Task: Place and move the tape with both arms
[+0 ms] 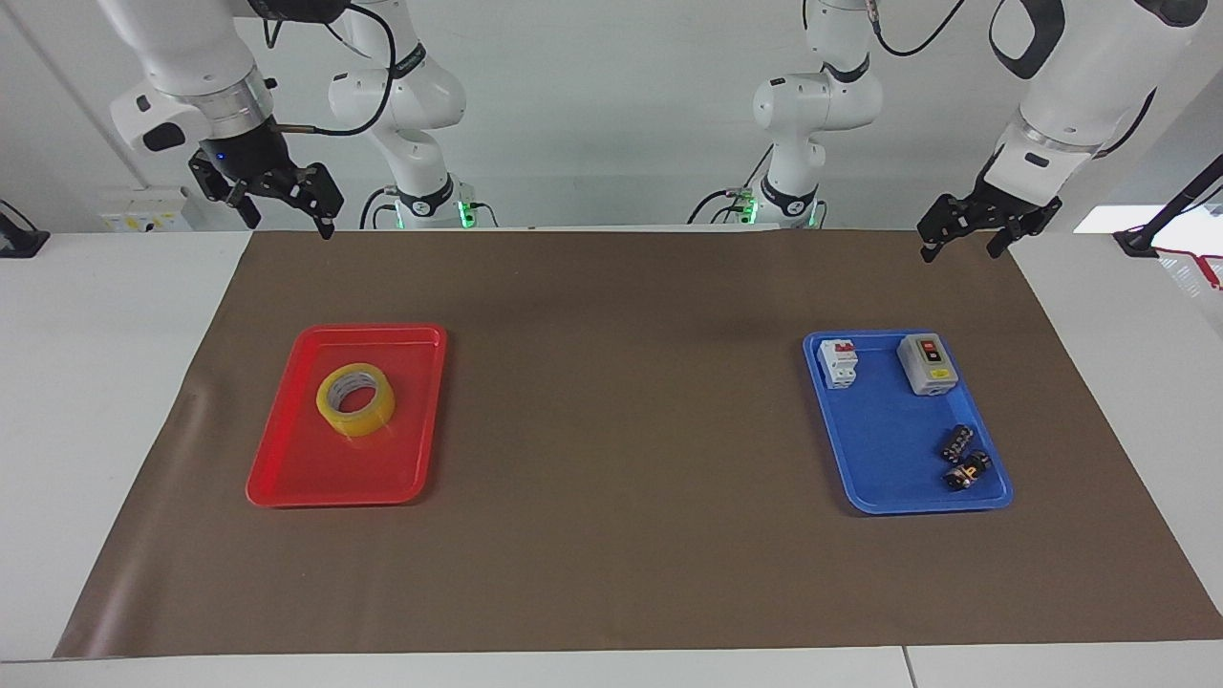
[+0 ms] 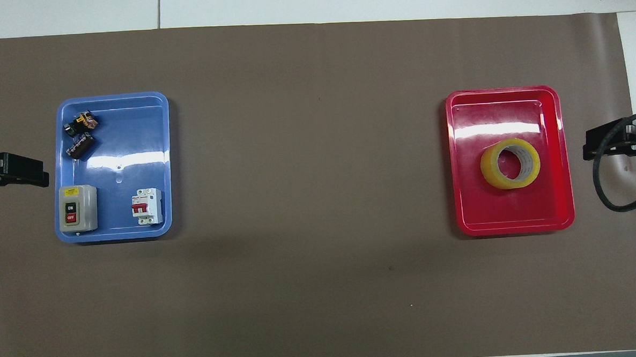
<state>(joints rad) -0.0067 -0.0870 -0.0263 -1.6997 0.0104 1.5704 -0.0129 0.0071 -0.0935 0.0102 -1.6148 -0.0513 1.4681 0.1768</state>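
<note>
white worktop (image 1: 115, 401) under a wide brown paper sheet (image 1: 621, 430), white wall at the robots' end. 2 smaller white arms with green-lit bases (image 1: 430, 205) stand at that edge, between the big ones.

red tray (image 1: 287, 478) toward the right arm's end of the worktop. tape (image 1: 355, 398) lies flat in it, hole up, yellow with a pale core, in the half of the tray nearer the robots. nothing touches it.

blue tray (image 1: 879, 478) toward the left arm's end, well apart from the red one. in it: a white breaker with a red switch (image 1: 838, 363) and a grey on/off switch box (image 1: 927, 364), side by side at the edge nearer the robots; 2 small black parts (image 1: 963, 459) close together at the corner farther from the robots.

right claw (image 1: 287, 205) up in the air over the middle of the paper's side edge at its own end, fingers spread, holding nothing. a black cable loops off its wrist. in the overhead view it (image 2: 614, 141) shows at the frame edge beside the red tray.

left claw (image 1: 960, 239) hangs over the paper's edge at the left arm's end, above the middle of that side edge, fingers spread, holding nothing. the overhead view catches only its tip (image 2: 20, 170) just beside the blue tray.
</note>
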